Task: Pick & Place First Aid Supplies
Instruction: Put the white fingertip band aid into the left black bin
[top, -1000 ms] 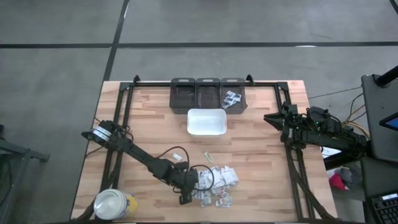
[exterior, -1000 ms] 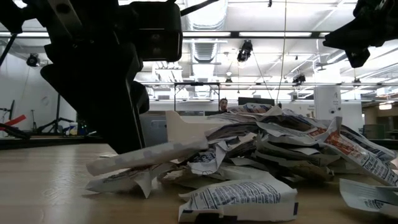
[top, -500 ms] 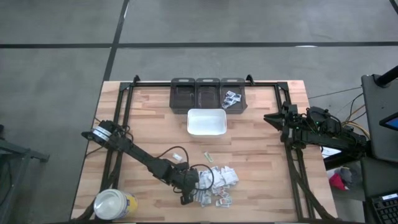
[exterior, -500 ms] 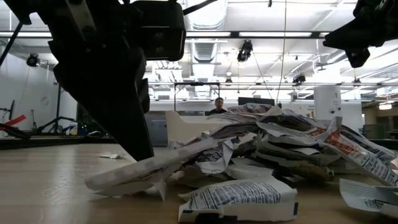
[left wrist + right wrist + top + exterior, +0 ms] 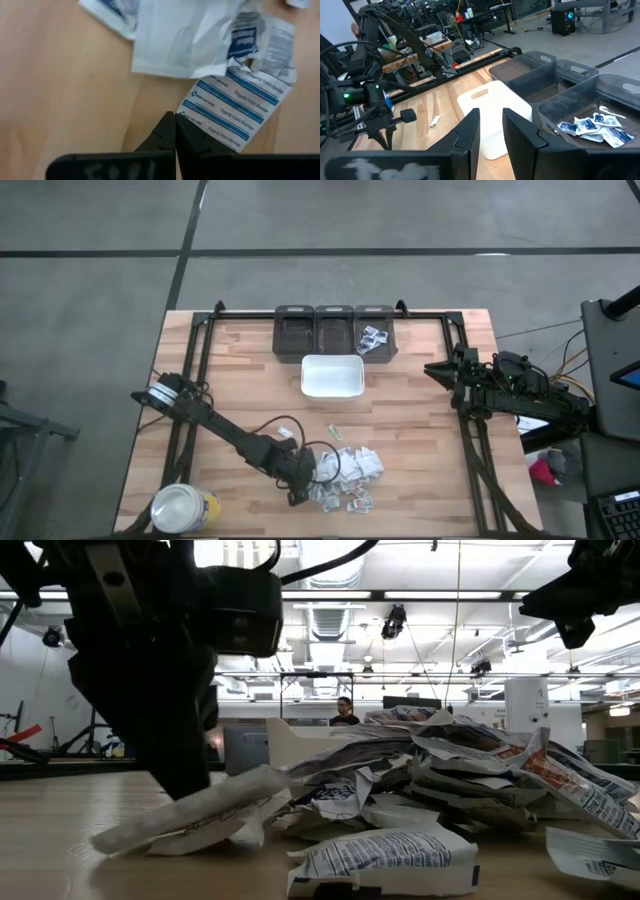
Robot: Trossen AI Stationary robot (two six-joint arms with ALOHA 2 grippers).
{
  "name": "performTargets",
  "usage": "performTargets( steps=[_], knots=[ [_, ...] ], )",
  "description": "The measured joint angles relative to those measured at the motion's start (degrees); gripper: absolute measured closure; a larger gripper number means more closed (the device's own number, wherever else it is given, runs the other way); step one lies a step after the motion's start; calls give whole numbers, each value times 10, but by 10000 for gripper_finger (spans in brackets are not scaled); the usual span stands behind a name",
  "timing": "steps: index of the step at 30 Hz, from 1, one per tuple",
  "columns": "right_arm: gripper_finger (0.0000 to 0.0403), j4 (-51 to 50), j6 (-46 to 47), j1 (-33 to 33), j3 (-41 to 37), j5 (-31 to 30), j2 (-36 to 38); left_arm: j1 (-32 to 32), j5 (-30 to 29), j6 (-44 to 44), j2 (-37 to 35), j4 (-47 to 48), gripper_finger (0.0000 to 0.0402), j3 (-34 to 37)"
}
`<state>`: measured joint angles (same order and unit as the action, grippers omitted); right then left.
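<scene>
The first aid supplies lie as a heap of small white printed packets [image 5: 347,476] near the table's front edge, also in the low view [image 5: 450,780]. My left gripper [image 5: 300,492] is at the heap's left side, slanting down, shut on a white packet with blue stripes [image 5: 230,110], which shows as a long pale packet [image 5: 190,815] in the low view. My right gripper [image 5: 437,370] waits above the table's right edge; its fingers [image 5: 486,125] stand apart with nothing between them. My left gripper pinches the striped packet's near edge [image 5: 189,118] between its two fingertips. The fingers come slanting down from the table's left. In the low view the packet sits tilted, its outer end [image 5: 105,838] down at the table and its other end against the heap.
A white tray [image 5: 332,392] stands mid-table before three dark bins [image 5: 334,330]; the right bin holds some packets [image 5: 372,338]. Two stray packets [image 5: 287,431] [image 5: 332,430] lie near the heap. A white-lidded yellow jar [image 5: 185,508] stands front left. A person [image 5: 343,712] shows far behind.
My left gripper has rolled a little in place at the heap's left side. The long pale packet has been drawn out of the heap toward the table's left, and its outer end has dropped toward the tabletop.
</scene>
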<state>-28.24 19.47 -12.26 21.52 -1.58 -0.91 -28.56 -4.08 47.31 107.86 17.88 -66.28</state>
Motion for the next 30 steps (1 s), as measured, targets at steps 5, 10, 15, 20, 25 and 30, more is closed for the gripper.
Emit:
performTargets(
  steps=[5, 10, 15, 20, 25, 30],
  knots=[
    [328, 0, -1, 0, 0, 0, 0, 0, -10, 21, -11, 64, 401, 0],
    [335, 0, -2, 0, 0, 0, 0, 0, -11, 25, -12, 71, 401, 0],
    [330, 0, -1, 0, 0, 0, 0, 1, -26, 27, -21, 76, 401, -2],
    [322, 0, -1, 0, 0, 0, 0, 1, -53, 23, -39, 81, 401, -4],
    [319, 0, -1, 0, 0, 0, 0, 2, -53, 22, -39, 90, 401, -1],
    [326, 0, -2, 0, 0, 0, 0, 4, -57, 9, -39, 91, 401, 0]
  ],
)
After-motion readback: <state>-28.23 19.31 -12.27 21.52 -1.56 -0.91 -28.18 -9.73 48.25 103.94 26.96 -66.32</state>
